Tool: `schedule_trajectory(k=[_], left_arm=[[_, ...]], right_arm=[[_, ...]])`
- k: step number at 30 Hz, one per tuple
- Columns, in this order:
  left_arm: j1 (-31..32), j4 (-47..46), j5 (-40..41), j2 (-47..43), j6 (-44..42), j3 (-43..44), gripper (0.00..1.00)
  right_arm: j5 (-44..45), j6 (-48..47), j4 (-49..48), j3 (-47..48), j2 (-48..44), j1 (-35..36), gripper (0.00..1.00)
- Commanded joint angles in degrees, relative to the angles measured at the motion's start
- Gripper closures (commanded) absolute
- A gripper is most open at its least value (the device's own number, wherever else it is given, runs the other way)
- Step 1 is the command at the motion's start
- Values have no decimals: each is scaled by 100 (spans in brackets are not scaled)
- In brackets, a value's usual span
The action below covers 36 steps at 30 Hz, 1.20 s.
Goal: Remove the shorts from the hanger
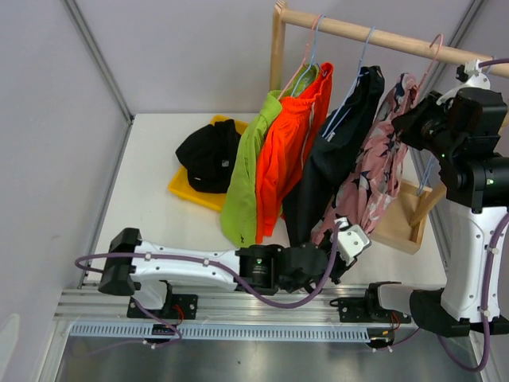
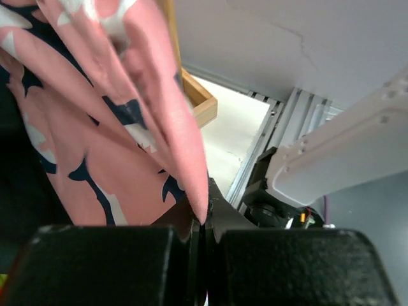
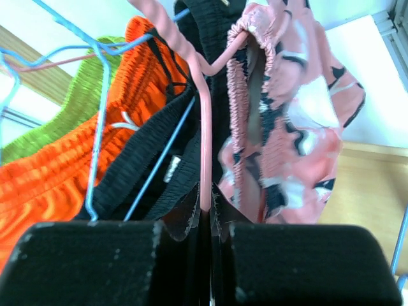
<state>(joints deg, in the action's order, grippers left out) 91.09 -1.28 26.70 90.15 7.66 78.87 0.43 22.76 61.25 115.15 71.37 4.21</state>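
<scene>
Four shorts hang from a wooden rail (image 1: 374,33): lime green (image 1: 245,171), bright orange (image 1: 290,147), black (image 1: 334,155) and pink patterned (image 1: 378,171). A fifth, black pair (image 1: 208,153) lies on the table. My left gripper (image 1: 340,239) is shut on the bottom hem of the pink shorts (image 2: 121,108). My right gripper (image 1: 413,119) is up at the rail, shut on the pink hanger (image 3: 205,137) that carries the pink shorts (image 3: 290,121). The orange shorts (image 3: 70,166) and black shorts (image 3: 150,172) hang to its left on blue hangers.
A yellow board (image 1: 191,191) lies under the black pair on the table. The rack's wooden base (image 1: 402,219) and slanted leg stand at the right. The rack's upright post (image 1: 277,48) is behind the green shorts. An aluminium rail runs along the near edge.
</scene>
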Motion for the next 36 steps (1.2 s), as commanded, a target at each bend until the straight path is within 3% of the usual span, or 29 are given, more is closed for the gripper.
schedule_trajectory(k=[1,6,11,12,15,18,21,22,31,36], left_arm=[[-328,-136,-270,318,227,470,100],[-1241,162,-428,749,219,1461,100],[-2032,1197,-753,1599,209,2834,100],[-2112,1357,-789,1724,236,3410,100],[-2262,1692,-885,2023,253,3784,100],[-2271,1684,-973,1894,402,3401,100],[-2175,1193,-1096,1446,657,2495,100],[-2113,1061,-1070,1087,684,1797,100],[-814,892,-236,-786,939,-220,100],[-206,1164,291,-1446,1114,-688,100]], right_arm=[[-192,131,-37,630,-115,-60,100],[-665,491,894,1044,-255,-60,100],[-974,650,1424,1027,-422,-60,100],[-931,668,1555,1096,-423,-60,100],[-869,668,1801,1403,-309,-60,100],[-860,694,2004,1764,-98,-60,100],[-623,659,1838,1897,43,-60,100],[-579,633,1794,1975,122,-60,100],[-271,413,1144,2152,939,-314,100],[-298,325,757,2064,1212,-701,100]])
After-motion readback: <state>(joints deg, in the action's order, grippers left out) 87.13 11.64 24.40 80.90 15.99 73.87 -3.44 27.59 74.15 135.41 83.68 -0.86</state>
